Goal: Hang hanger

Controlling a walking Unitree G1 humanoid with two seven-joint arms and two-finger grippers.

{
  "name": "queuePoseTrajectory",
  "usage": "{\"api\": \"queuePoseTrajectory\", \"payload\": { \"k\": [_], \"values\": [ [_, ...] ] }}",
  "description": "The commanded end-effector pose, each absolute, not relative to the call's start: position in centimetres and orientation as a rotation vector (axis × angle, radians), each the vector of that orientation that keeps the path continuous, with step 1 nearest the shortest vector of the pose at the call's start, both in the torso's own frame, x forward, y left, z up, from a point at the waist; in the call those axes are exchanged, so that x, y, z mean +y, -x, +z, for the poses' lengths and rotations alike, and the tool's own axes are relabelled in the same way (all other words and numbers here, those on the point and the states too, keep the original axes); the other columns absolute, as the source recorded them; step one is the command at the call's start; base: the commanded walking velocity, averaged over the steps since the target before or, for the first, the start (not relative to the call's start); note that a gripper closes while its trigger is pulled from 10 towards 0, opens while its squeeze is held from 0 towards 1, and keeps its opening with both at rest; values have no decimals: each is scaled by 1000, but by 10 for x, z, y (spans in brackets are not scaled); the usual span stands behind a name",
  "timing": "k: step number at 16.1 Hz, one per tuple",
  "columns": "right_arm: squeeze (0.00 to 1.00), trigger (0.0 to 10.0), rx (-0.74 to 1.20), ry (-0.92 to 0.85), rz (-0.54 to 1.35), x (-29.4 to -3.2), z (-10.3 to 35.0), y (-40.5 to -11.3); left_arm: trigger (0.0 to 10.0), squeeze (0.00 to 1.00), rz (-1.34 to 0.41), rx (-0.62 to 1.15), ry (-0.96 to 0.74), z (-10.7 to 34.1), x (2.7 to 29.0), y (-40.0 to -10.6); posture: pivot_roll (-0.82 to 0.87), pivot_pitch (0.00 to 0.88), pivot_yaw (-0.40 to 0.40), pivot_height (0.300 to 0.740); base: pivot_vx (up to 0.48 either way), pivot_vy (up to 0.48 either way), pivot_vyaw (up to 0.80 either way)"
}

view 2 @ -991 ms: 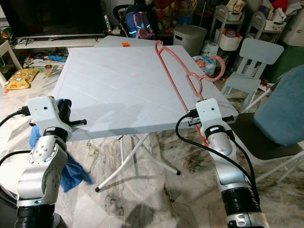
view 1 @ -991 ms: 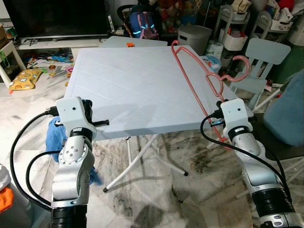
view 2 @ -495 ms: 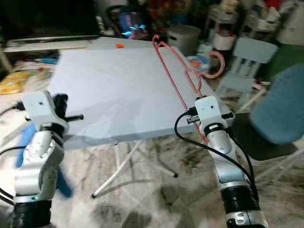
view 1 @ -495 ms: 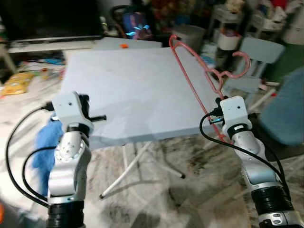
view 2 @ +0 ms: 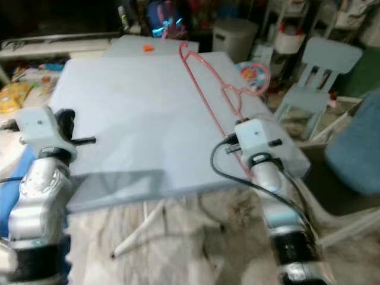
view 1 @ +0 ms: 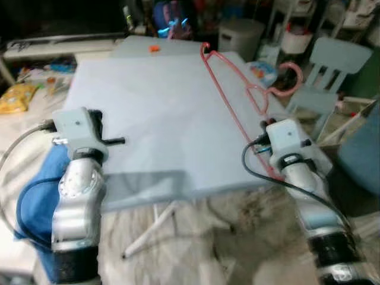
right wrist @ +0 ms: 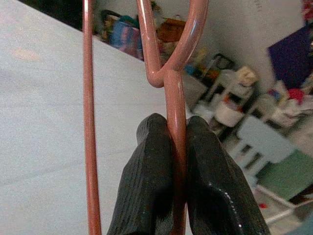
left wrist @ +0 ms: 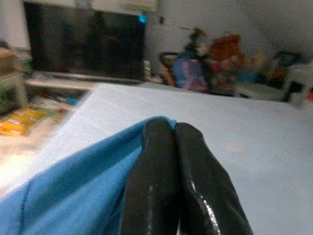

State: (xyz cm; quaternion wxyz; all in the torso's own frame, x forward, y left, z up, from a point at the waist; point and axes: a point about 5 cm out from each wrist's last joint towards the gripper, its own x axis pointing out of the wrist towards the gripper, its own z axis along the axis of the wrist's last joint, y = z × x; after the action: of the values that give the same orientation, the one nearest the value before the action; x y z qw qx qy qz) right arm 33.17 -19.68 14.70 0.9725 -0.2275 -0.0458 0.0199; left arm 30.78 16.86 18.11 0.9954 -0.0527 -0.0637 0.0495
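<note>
Right gripper (right wrist: 173, 134) clamped on pink hanger (view 1: 237, 101) by one shoulder arm, held above right edge of pale blue table (view 1: 148, 113), hook toward small chair (view 1: 332, 59). Left gripper (left wrist: 171, 142) pinched together on blue cloth (left wrist: 73, 196), beside table's left edge.

Head views motion-blurred — clutter beyond the table (view 1: 148, 119) unreadable. Pink hanger (view 1: 228, 98): lower end hidden behind the right arm's wrist housing. Blue cloth (left wrist: 63, 196) cut by the frame edge — extent unknown.
</note>
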Motion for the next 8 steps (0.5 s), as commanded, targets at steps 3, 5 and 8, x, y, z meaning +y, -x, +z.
{"api": "queuePoseTrajectory", "payload": {
  "k": [3,5,8],
  "values": [
    [0,10000,-129,451,64,-188,154,-334,10000,0,109,-171,94,192,174,-309,-102,0,-34,740,469,0,0],
    [0,10000,-127,451,70,-187,153,-334,10000,0,117,-189,91,195,175,-311,-96,0,-37,740,169,0,0],
    [0,10000,-127,451,82,-184,153,-334,10000,0,127,-210,43,198,178,-313,-96,0,-39,740,0,0,0]
  ]
}}
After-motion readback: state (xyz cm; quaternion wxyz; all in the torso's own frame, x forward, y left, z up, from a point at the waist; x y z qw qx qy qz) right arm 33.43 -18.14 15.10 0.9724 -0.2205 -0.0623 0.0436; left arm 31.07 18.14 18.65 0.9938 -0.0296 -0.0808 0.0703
